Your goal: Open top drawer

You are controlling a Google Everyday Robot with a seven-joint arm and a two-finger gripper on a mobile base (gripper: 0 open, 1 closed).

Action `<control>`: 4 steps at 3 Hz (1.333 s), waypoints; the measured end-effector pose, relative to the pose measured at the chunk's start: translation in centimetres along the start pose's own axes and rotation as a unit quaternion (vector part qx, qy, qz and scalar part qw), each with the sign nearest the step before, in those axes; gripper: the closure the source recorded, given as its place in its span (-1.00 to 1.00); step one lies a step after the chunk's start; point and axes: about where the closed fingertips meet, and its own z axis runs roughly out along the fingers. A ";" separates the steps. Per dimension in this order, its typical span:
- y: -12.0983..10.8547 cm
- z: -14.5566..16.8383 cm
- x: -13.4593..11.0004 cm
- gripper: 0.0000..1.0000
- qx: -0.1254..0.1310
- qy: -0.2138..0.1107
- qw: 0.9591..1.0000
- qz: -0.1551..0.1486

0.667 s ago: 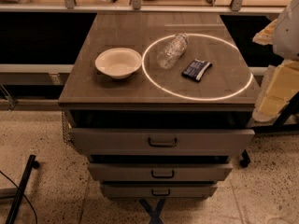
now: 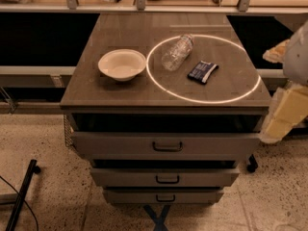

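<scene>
The top drawer (image 2: 120, 145) is the widest grey-beige front under the cabinet top, with a dark bail handle (image 2: 167, 147) at its centre. It stands pulled out a little, with a dark gap showing above its front. My gripper (image 2: 281, 117) shows as cream and white parts at the right edge of the camera view. It is beside the cabinet's right front corner, apart from the handle and higher than the drawer.
On the cabinet top (image 2: 96, 90) lie a white bowl (image 2: 122, 65), a clear plastic bottle (image 2: 177, 52) on its side and a dark snack packet (image 2: 202, 71), the last two inside a ring of light. Two narrower drawers (image 2: 166, 178) sit below. A dark pole (image 2: 21, 194) lies on the floor at the left.
My arm at the right edge has dropped slightly lower. The drawer and the things on the cabinet top have not moved.
</scene>
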 end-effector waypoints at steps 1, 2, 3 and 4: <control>2.5 5.0 1.8 -1.00 -0.016 -0.039 0.999 0.016; 4.2 8.9 3.1 -1.00 -0.026 -0.081 0.996 0.031; 4.2 9.0 3.0 -1.00 -0.021 -0.086 0.996 0.033; 4.5 9.5 3.0 -1.00 -0.060 -0.093 0.993 0.030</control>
